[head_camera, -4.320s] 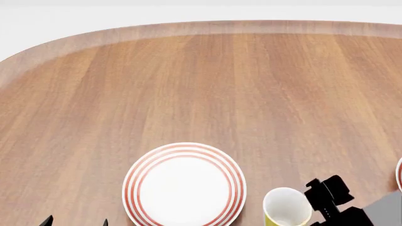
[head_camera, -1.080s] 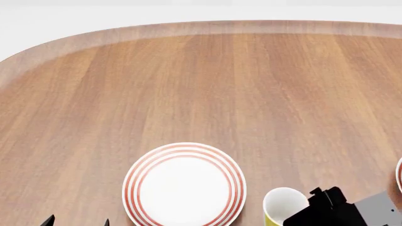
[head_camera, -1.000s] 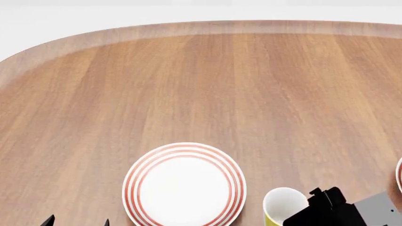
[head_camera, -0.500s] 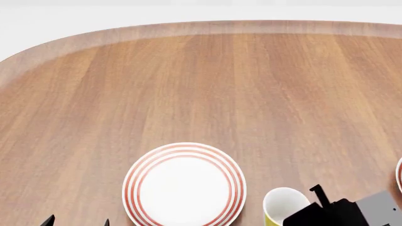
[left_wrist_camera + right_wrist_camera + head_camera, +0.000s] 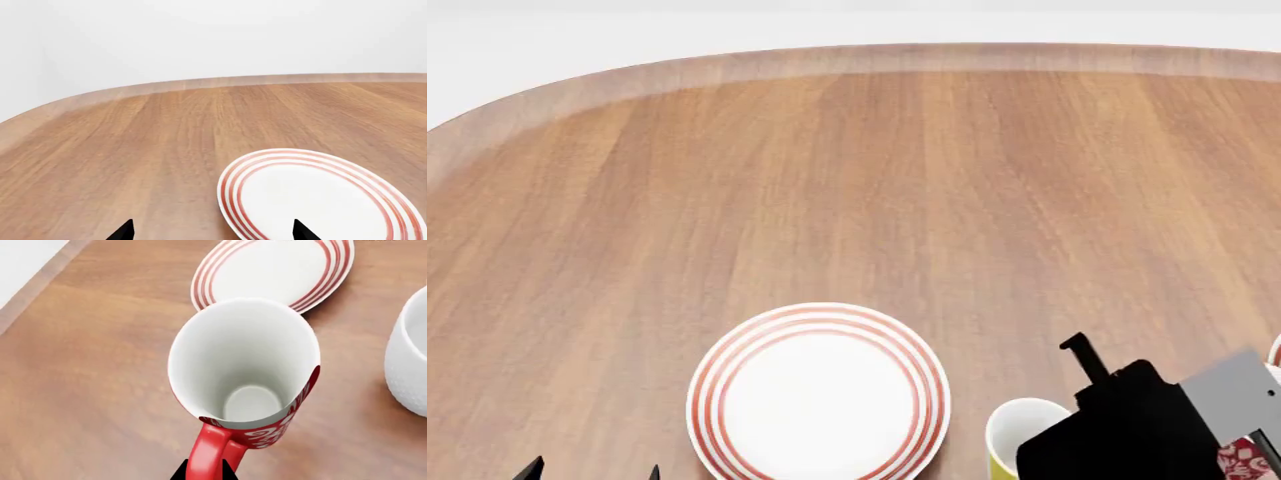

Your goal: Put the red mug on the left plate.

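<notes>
While right end effector (image 5: 203, 472) grips its handle, red mug (image 5: 243, 370) sits directly ahead.

Head cam high, looks down; L wrist low; both share left plate (image 5: 818, 395)

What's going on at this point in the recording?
The right gripper is closed on the handle of the red mug, with the mug looking lifted off the wooden table. The yellow mug stands beside the arm, and a white mug and a second ringed plate are nearby. The left plate holds nothing so far. The left gripper hangs open by that plate.
</notes>
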